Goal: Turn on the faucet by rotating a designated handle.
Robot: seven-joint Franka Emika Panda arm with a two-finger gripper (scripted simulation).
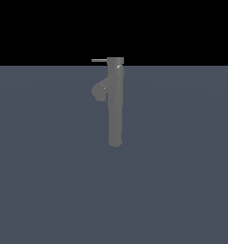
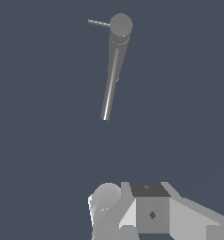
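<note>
well apart from the faucet point(image 1: 115, 102); tool state impossible to tell. best to approach the handle point(image 1: 99, 60) near its tip, avoiding the spout point(image 1: 99, 91).

Flat grey-blue floor point(image 1: 48, 190), black backdrop point(image 1: 39, 28) above.

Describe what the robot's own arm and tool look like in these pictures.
Only the wrist view shows any of it: blocky light-grey and white housing with angled facets, a darker grey square face bearing a small dark diamond mark, and a rounded pale-grey cylindrical part beside it. No cables show. The tool's fingers are not visible, and the exterior view shows no arm.
</note>
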